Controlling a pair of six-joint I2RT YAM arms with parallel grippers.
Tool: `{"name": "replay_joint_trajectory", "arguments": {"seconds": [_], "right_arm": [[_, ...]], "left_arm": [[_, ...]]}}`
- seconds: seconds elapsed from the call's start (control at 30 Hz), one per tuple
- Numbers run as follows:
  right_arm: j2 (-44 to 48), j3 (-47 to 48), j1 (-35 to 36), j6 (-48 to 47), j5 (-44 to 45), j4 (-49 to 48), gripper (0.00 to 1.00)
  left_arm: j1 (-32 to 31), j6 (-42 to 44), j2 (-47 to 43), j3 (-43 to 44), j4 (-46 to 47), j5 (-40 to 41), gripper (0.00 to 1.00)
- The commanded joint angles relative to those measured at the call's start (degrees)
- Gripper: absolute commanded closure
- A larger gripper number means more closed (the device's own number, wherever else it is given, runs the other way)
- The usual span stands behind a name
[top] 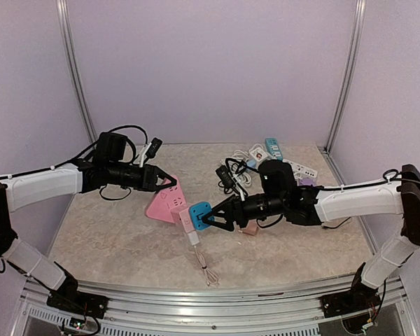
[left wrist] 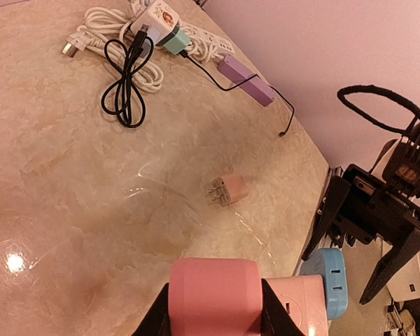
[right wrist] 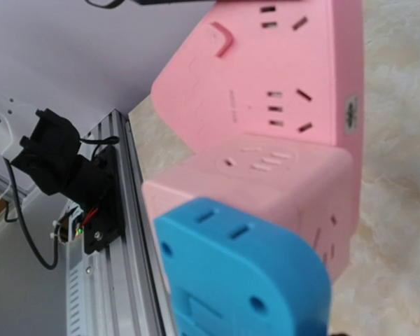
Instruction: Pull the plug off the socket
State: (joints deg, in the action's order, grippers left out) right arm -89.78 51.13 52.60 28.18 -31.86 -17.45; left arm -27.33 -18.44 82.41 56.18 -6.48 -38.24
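Observation:
The pink wedge-shaped socket point(top: 162, 204) is held left of centre above the table. My left gripper point(top: 164, 180) is shut on its rear end; in the left wrist view the black fingers point(left wrist: 150, 323) press both sides of the pink body point(left wrist: 213, 294). A paler pink block point(top: 183, 215) sticks out of the socket's front, and the blue plug point(top: 199, 212) sits in that block. My right gripper point(top: 211, 218) is open, its jaws straddling the blue plug point(left wrist: 325, 280) with a gap on one side. The right wrist view is filled by the blue plug point(right wrist: 245, 273) and the socket point(right wrist: 266, 91); its own fingers do not show.
A white plug with a thin cable point(top: 194, 238) hangs from the pale block toward the front rail point(top: 210, 290). A loose pinkish charger point(top: 250, 229) lies under the right arm. Coiled cables point(left wrist: 126, 77), a purple strip point(left wrist: 245, 79) and a teal strip point(top: 273, 147) sit at the back right.

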Motion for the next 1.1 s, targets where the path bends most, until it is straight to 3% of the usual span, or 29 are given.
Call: {"name": "replay_joint_trajectory", "arguments": {"seconds": [0.0, 0.73, 0.83, 1.07], "right_arm": [[-0.59, 1.42, 0.70, 0.42, -1.50, -1.00, 0.30], [-0.52, 3.95, 2.64, -0.38, -1.74, 1.68, 0.40], [-0.04, 4.12, 2.78, -0.70, 0.88, 2.63, 0.41], [2.49, 3.96, 3.15, -1.29, 16.46, 8.40, 0.35]], "left_arm": [[0.94, -2.30, -0.80, 1.47, 0.86, 1.16, 1.00], [2.41, -3.80, 0.29, 1.74, -1.29, 5.10, 1.00], [2.50, -3.82, 0.25, 1.66, -1.17, 5.04, 1.00], [2.54, -3.89, -0.06, 1.49, -0.82, 4.93, 1.00]]}}
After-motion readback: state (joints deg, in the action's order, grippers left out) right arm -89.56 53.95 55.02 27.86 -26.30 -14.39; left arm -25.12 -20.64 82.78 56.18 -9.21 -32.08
